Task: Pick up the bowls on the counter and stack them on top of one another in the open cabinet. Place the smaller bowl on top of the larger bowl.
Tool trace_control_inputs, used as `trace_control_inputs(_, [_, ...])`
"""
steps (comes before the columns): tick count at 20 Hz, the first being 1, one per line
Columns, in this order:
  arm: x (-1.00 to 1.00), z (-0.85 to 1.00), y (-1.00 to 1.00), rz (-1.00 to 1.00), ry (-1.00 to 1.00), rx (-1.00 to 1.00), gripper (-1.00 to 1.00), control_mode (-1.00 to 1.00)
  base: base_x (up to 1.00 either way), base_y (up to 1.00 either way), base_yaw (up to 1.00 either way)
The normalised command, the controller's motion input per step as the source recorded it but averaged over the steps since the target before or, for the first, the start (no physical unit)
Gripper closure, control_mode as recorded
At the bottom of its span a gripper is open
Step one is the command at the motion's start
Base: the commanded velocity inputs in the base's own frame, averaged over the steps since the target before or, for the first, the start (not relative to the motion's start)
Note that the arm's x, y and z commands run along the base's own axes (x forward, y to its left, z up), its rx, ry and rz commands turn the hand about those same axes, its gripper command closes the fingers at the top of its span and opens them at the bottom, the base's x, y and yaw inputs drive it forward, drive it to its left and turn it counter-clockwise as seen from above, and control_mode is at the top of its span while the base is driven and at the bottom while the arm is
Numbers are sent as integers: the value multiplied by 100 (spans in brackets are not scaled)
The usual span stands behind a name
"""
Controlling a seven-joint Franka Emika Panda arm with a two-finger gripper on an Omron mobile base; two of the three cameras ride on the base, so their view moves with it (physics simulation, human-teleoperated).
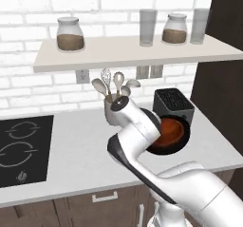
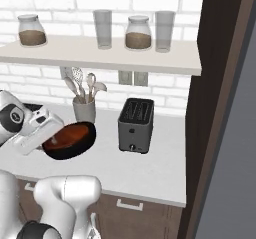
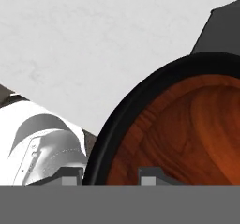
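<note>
Black bowl with reddish-brown wooden inside | jaws pinching black rim, lifted off surface [image 2: 150, 170] | bound for beige shelf [image 2: 100, 58]

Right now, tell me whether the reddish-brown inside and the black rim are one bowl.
One bowl. In the hand view the reddish-brown wood is the inside of the black bowl, whose rim wraps it with no gap. The right base view shows a single bowl too.
</note>
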Motion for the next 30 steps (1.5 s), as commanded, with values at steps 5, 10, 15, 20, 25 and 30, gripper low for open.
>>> trace_control_inputs(5, [-38,100,2,28,2,-19,100,-100,0,0,0])
trace_control_inputs(10, [-8,100,0,25,0,-2,100,-100,0,0,0])
trace_control_inputs(15, [-6,100,0,24,0,0,100,-100,0,0,0])
trace_control_inputs(20, [38,100,1,25,-1,12,100,-100,0,0,0])
trace_control_inputs(25, [86,100,5,26,0,20,100,-100,0,0,0])
trace_control_inputs(30, [100,39,16,4,0,10,100,-100,0,0,0])
